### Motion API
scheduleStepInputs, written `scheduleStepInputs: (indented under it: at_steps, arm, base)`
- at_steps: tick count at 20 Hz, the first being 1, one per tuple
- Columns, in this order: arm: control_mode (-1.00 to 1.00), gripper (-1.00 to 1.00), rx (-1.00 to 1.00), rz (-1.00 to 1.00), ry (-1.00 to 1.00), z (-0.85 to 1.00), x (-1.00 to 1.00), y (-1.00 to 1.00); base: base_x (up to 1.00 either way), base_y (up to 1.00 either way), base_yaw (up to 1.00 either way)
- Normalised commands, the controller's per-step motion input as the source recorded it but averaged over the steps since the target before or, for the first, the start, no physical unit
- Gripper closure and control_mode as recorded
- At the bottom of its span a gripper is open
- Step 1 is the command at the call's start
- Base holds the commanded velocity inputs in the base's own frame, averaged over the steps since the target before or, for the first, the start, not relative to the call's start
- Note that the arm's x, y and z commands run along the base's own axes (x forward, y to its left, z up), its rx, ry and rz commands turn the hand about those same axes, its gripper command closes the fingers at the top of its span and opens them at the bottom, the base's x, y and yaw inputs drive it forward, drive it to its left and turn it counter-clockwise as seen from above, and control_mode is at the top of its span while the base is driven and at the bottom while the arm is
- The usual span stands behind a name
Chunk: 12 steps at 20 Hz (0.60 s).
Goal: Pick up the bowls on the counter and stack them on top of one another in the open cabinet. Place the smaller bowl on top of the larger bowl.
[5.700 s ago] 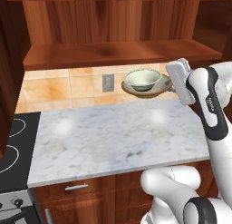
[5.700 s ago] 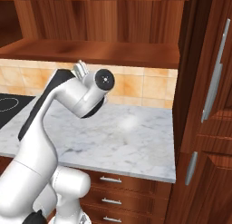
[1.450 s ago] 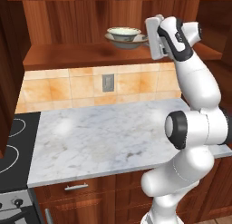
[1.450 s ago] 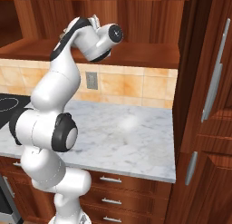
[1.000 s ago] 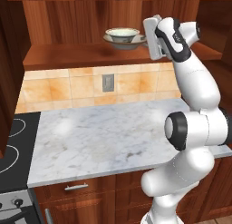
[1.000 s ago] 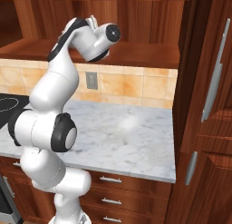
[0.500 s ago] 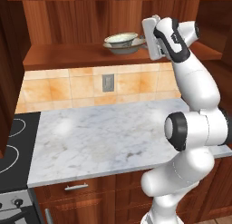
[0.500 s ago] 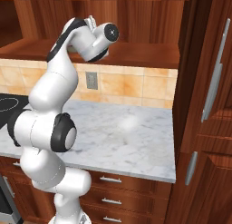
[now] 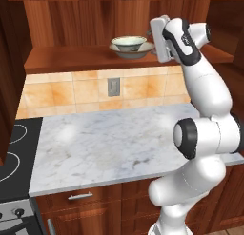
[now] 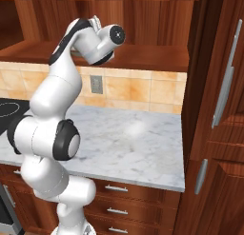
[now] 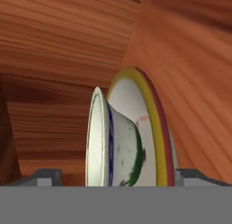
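The smaller bowl (image 9: pixel 128 41), cream-green, sits nested in the larger bowl (image 9: pixel 133 50), which rests on the shelf board of the open cabinet (image 9: pixel 66 59). My gripper (image 9: pixel 155 39) is level with the bowls at their right side. The hand view is rolled, so the smaller bowl (image 11: pixel 113 146) and the larger bowl (image 11: pixel 156 128) appear on edge. My gripper (image 11: pixel 116 177) is open, its fingertips (image 11: pixel 45 175) standing wide on either side of the stack. The left tip is clear of the smaller bowl's rim. The marble counter (image 9: pixel 109 143) lies below with nothing on it.
A black stovetop (image 9: pixel 12 148) adjoins the counter on the left. A wall outlet (image 9: pixel 113 86) sits on the tiled backsplash. Tall wooden doors with metal handles (image 10: pixel 224 96) stand at the right. Drawers (image 10: pixel 124 191) run under the counter.
The stacked bowls came down a little onto the shelf board. The gripper then let go and spread wide, while the arm stayed in place.
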Motion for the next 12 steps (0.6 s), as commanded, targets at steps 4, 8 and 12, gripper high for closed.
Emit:
scheduleStepInputs:
  at_steps: [4, 8, 12]
  arm:
    - [-1.0, -1.0, 0.0, 0.0, -0.06, 0.17, -0.21, 0.0]
    - [-1.0, -1.0, 0.0, 0.0, -0.03, 0.1, -0.28, -0.09]
    - [-1.0, -1.0, 0.0, 0.0, 0.0, 0.0, -0.26, -0.09]
  base:
    - [0.0, 0.0, 0.0]
    - [0.0, 0.0, 0.0]
    - [0.0, 0.0, 0.0]
